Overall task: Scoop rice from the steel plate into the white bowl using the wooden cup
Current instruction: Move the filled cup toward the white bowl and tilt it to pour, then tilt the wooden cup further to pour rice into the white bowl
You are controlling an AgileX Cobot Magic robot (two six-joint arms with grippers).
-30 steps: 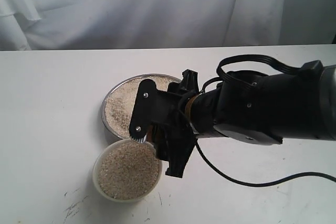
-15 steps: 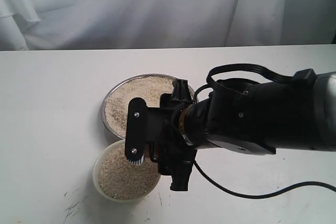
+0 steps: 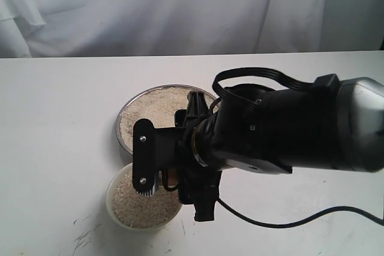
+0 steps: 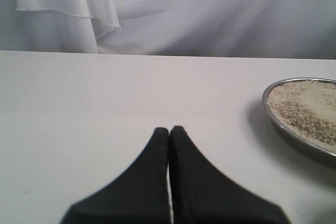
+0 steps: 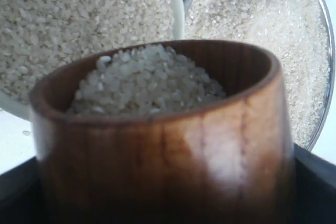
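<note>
A white table [image 3: 54, 118] stands before a white curtain [image 3: 150, 10]. At centre frame the steel plate [image 3: 117, 128] holds rice [image 3: 150, 109]. Below it is the white bowl [image 3: 110, 203], also filled. The right claw [image 3: 173, 191] grips the rice-filled wooden cup [image 5: 157, 145] over the bowl's upper-right rim. The left claw [image 4: 169, 131] is pinched closed.

There is one steel plate [image 4: 299, 140], one white bowl [image 3: 114, 214] and one wooden cup [image 5: 168, 150]. Rice [image 5: 147, 85] lies in three lots: one on the plate, one in the bowl, one in the cup. Two grippers show, the right gripper [image 3: 173, 199] and the left gripper [image 4: 169, 129], each with two fingers. There is one table [image 3: 60, 118] and one white curtain [image 3: 150, 10], though its folds may hide a seam between separate sheets. There are two cables: one thin black cable [image 3: 288, 220] and one flat looped cable [image 3: 264, 75].
</note>
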